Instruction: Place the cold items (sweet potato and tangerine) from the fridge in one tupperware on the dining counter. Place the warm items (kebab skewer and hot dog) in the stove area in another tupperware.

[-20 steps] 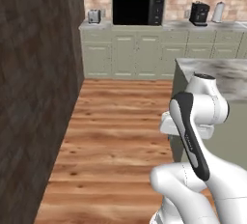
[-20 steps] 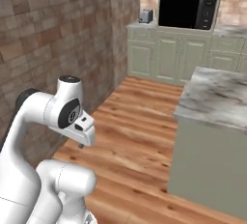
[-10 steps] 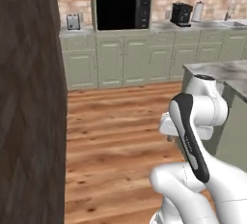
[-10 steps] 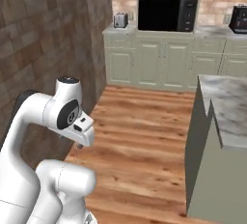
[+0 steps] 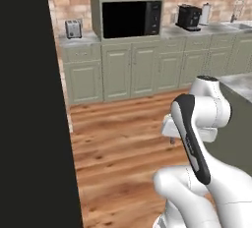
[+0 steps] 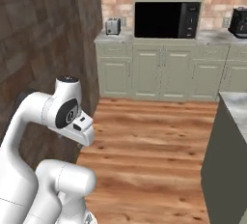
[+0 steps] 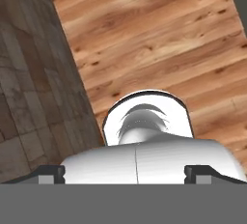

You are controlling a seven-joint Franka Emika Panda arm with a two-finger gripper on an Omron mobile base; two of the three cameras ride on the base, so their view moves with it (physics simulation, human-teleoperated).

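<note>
With the gripper [image 7: 126, 171] tucked over the wood floor [image 6: 154, 136], fingers spread wide and holding nothing, the base risks clipping the dining counter [image 6: 230, 146] close on its right or the dark wall [image 5: 29, 104] at its left

No text, label, brand, number or sign can be read anywhere in these views. The microwave [image 5: 131, 19], at about twelve o'clock in the left base view, shows a plain black front, and the toaster [image 5: 73, 28] and coffee machine [image 5: 188, 17] beside it bear no legible marking.
</note>
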